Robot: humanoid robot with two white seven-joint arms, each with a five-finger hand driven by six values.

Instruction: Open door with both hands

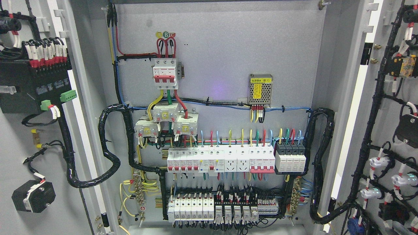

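— At both edges of the head view, what do you see of the doors?

— Both stand swung wide. The left door [49, 156] shows its inner face along the picture's left side, and the right door [388, 98] shows its inner face along the right side. Between them the cabinet interior is fully exposed.

— And the robot's hands?

— Neither hand nor arm appears anywhere, so I cannot tell whether the fingers are spread, curled or gripping anything.

— What hangs on the left door?

— A black module [32, 88] near the top, with a row of red and white wire ends above it and green plugs [68, 95] at its lower right. Lower down sits a black block [33, 196]. A thick black cable bundle [107, 143] loops from that door into the cabinet.

— And the right door?

— Black wiring [372, 117] runs down it, branching to white indicator lamps [378, 162] and other small fittings, some partly cut off by the frame edge.

— Inside the cabinet?

— A grey back panel [228, 49]. High on it, left of centre, sits a white breaker with red levers [165, 73], fed by red wires. Below it are three white blocks with yellow labels [166, 122]. Right of centre is a small perforated metal power supply [260, 88] bearing a yellow label. Across the middle runs a row of white breakers and sockets [222, 160], ending at a black-and-white group [290, 158] on the right. Beneath that is another row of white and black terminals [222, 209]. A second black cable bundle [323, 163] curves down the right side.
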